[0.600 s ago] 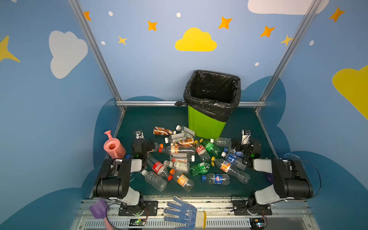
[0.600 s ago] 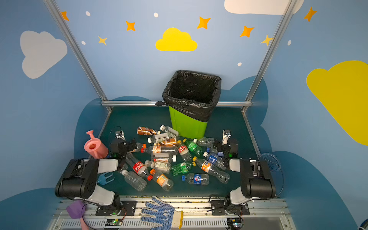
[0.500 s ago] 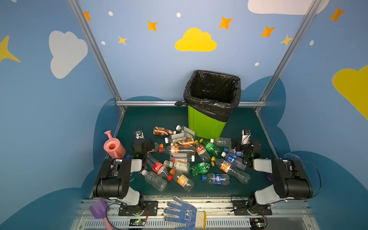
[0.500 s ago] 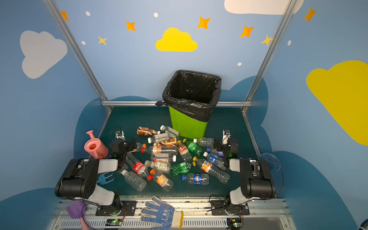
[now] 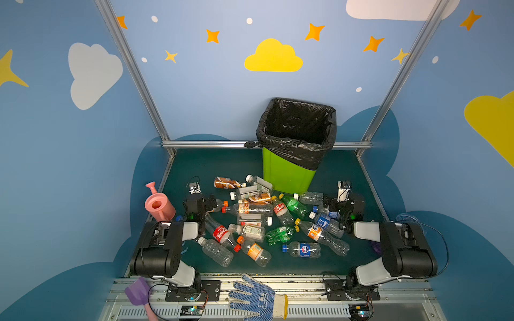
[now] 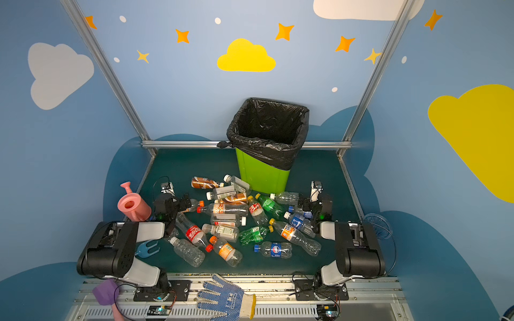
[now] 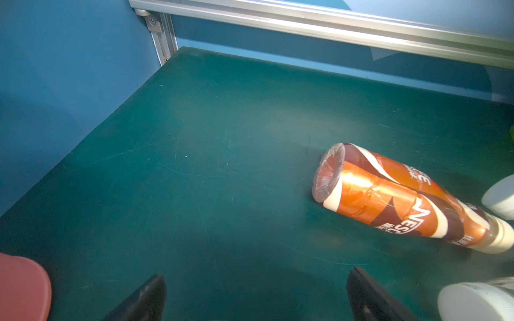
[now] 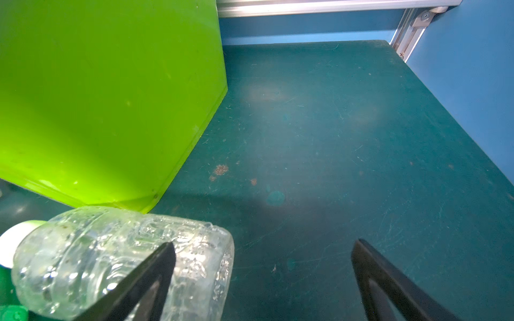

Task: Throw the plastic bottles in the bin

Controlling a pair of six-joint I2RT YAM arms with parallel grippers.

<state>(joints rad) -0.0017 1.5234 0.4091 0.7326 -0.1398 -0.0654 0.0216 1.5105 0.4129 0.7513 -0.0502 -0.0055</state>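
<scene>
Targeting the clear bottle — your right gripper is nearest, spread wide and empty.
It lies crosswise, just left of that gripper — base toward it, cap pointing left.

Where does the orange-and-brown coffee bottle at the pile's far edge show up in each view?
Top view: coffee bottle lies at the far edge of the pile, left of the bin.
Top view: coffee bottle, same spot.
Left wrist: on its side, ahead of the left gripper.
Right wrist: not in it.
Shared landmark: the aluminium rail at the back of the table.
</scene>
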